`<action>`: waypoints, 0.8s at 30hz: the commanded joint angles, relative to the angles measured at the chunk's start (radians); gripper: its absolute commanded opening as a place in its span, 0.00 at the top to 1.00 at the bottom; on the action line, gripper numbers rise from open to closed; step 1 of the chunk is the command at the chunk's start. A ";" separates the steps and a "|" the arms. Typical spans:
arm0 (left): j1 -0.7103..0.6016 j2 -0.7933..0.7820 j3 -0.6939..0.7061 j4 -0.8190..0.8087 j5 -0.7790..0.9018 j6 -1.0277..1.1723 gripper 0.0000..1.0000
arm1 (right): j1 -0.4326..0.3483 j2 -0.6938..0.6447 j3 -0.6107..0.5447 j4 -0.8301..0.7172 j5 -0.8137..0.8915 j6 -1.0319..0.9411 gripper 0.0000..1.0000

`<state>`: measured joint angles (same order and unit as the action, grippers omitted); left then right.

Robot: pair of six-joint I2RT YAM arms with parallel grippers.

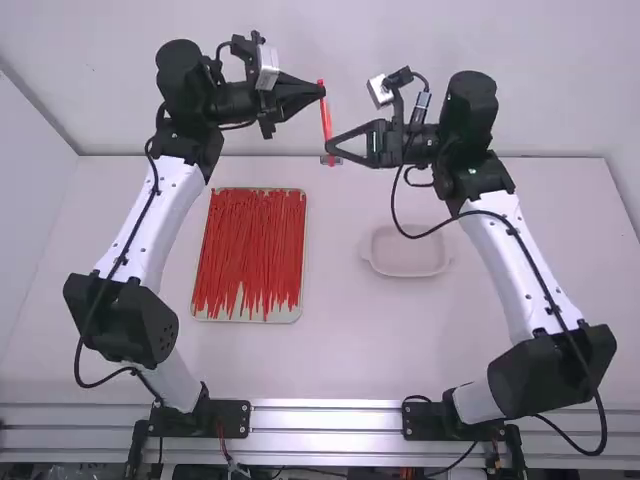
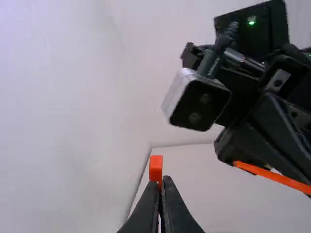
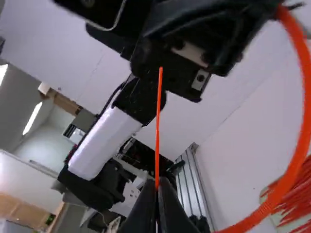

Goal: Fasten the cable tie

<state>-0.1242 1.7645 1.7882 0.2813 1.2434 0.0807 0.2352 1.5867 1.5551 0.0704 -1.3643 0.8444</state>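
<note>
Metal rail (image 1: 320,415) edges white table (image 1: 340,340), cable tie (image 1: 323,110) aloft before wall (image 1: 100,60).

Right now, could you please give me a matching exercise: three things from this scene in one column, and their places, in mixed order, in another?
Things:
1. cable tie
2. tray
3. dish

Places:
A. on the table, beside the right arm
B. in the air, gripped by the left pincer and the right pincer
C. on the table, full of red ties

Pairs: 1-B, 2-C, 3-A.
</note>
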 commanded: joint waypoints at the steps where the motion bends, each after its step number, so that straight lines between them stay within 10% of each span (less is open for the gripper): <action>1: -0.006 -0.012 -0.003 0.000 0.067 0.079 0.98 | 0.003 -0.003 0.001 -0.008 0.003 -0.038 1.00; 24: -0.043 -0.012 -0.004 -0.029 0.080 0.223 0.98 | 0.001 -0.003 0.001 -0.003 0.057 0.008 1.00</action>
<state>-0.1467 1.7645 1.7882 0.2432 1.3060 0.3077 0.2348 1.5867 1.5551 0.0635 -1.3048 0.8425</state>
